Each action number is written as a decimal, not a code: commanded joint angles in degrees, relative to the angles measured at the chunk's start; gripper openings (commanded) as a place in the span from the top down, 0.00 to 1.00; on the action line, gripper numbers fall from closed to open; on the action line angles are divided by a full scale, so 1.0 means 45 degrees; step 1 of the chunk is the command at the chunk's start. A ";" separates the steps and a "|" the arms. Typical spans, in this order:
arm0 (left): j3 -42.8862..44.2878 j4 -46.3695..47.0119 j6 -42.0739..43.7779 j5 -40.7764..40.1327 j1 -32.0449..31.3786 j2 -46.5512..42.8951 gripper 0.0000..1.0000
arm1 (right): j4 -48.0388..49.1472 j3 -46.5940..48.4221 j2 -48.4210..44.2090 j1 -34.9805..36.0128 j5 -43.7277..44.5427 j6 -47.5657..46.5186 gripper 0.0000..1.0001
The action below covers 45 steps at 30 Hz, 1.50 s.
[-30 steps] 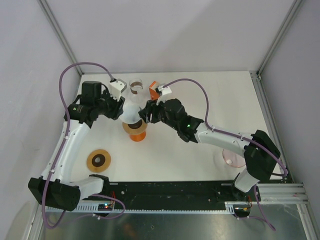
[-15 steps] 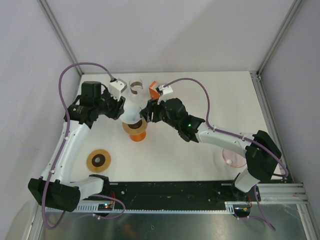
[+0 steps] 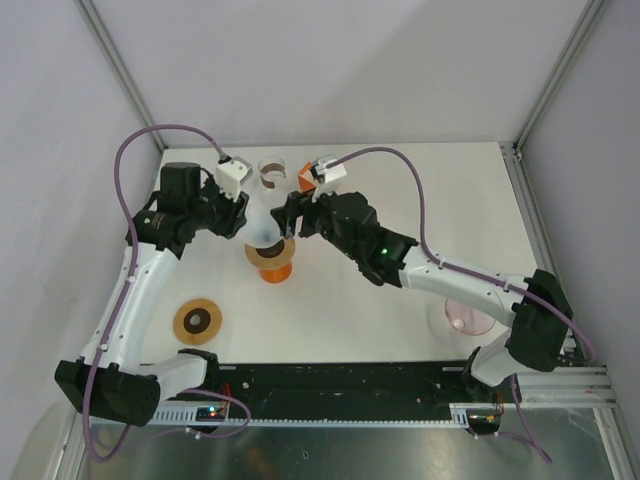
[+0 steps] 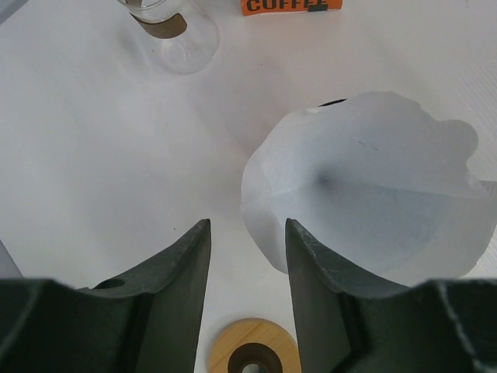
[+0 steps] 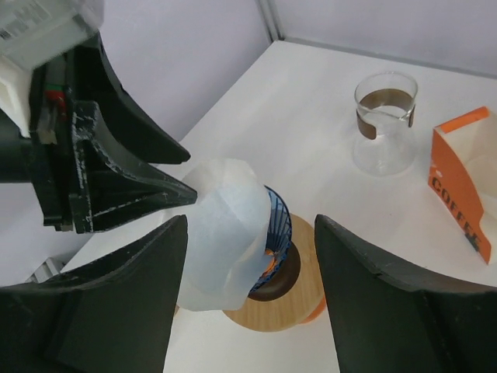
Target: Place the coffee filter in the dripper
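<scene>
The white paper coffee filter lies tilted over the left rim of the blue wire dripper, which stands on a wooden collar and orange base. In the top view the filter shows between both grippers. My left gripper is open and empty. The filter lies outside its right finger, and that finger's tip touches the filter's edge. My right gripper is open wide and empty, above the filter and dripper, which show between its jaws.
A glass carafe and an orange coffee box stand just behind the dripper. A wooden ring with a dark hole lies at the near left. A pink dish sits at the near right.
My right gripper has risen, over the filter. The left gripper and the filter have hardly moved.
</scene>
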 commanded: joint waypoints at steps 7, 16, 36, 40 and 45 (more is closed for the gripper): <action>0.0102 0.0241 0.0220 -0.0124 0.0139 -0.0781 0.55 | -0.0422 0.0979 0.1392 0.0179 0.0263 0.0004 0.36; -0.0339 0.0235 0.0080 0.0476 0.0147 -0.0505 0.58 | -0.0949 0.1028 0.1717 0.0148 0.0470 -0.0037 0.47; -0.0863 0.0281 0.0274 0.0504 0.0170 -0.0235 0.64 | -0.1379 0.1033 0.2058 -0.0040 0.0499 -0.0057 0.53; -0.0990 0.0316 0.0322 0.0478 0.0171 -0.0139 0.64 | -0.1451 0.1035 0.2098 -0.0103 0.0410 -0.0040 0.53; -0.0967 0.0314 0.0297 0.0540 0.0159 -0.0092 0.63 | -0.1365 0.1055 0.2144 -0.0129 0.0189 -0.0018 0.53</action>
